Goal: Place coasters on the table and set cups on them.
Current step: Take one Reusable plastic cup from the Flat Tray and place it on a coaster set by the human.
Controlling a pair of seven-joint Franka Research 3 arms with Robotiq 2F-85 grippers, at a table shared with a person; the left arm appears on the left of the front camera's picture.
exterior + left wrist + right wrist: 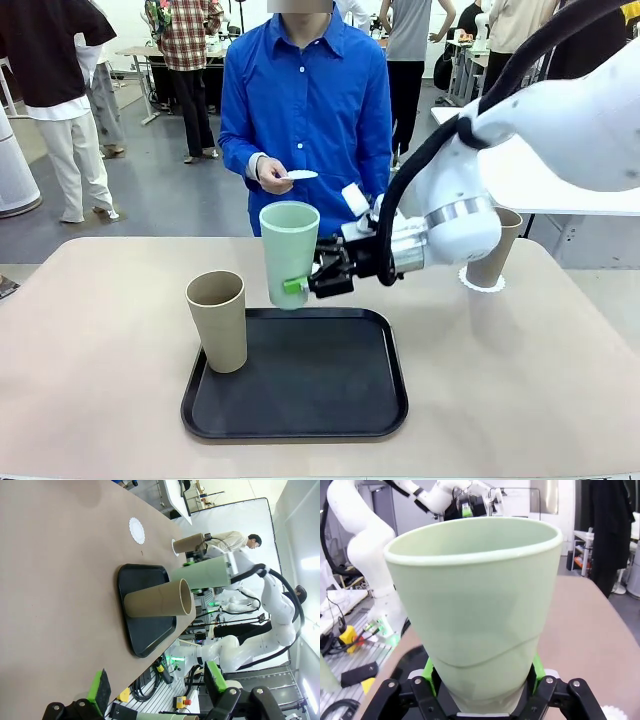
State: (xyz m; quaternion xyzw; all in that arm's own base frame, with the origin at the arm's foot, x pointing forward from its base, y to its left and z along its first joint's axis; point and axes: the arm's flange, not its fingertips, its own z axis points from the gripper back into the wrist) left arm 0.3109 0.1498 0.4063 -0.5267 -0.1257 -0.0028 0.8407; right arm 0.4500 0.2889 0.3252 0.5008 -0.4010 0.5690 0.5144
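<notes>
The left gripper [157, 682] stands wide open with nothing between its green pads, back from the large beige-tan matte table [90, 330]. At the left of the black rounded-square tray [300, 410] a tall tan-brown matte tumbler [216, 320] stands upright. Just right of it, the right gripper [297, 284] is clamped on the lower part of the pale mint green tumbler [289, 245], holding it upright over the tray's far edge. Behind it, the person's hand [270, 175] holds a small white lacy paper doily [300, 175]. Another doily [136, 530] lies bare on the table beyond the tray. Far right, a second tan-brown tumbler [497, 245] stands on a third doily [482, 284].
</notes>
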